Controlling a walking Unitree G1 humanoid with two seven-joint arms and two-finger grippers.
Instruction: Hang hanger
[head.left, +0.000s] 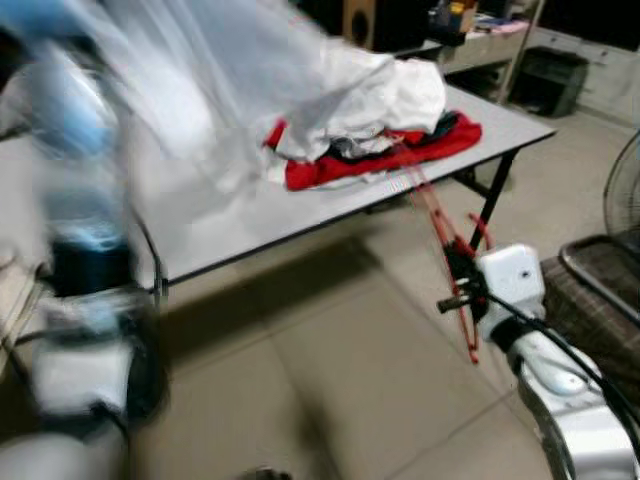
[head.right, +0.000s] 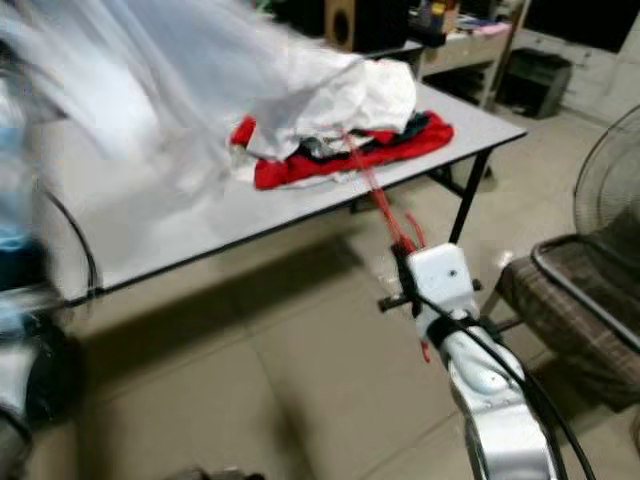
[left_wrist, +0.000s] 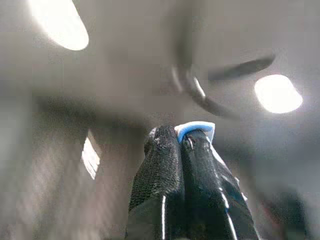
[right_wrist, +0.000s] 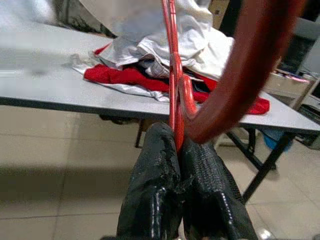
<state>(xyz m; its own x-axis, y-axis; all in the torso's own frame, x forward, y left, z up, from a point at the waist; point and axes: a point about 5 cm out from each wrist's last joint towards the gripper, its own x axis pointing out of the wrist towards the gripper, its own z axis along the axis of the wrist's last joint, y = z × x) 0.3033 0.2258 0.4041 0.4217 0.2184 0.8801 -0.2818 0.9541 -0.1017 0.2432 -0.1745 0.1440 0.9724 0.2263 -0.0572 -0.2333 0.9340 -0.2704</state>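
Right claw (right_wrist: 179, 150) clamped on a red hanger (right_wrist: 172, 75) before a table (head.left: 250, 215) of clothes (head.left: 370, 130); left claw (left_wrist: 181, 137) pinched together on something blue.

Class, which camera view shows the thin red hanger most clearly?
The right wrist view: the thin red hanger runs sharply up from the right gripper, jaws shut on it. Both eye views show it smaller; the left wrist view faces elsewhere.

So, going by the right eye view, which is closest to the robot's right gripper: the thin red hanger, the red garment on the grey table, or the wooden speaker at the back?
1. Thin red hanger, clamped in the right gripper.
2. Red garment, on the table ahead.
3. Wooden speaker, beyond the table.
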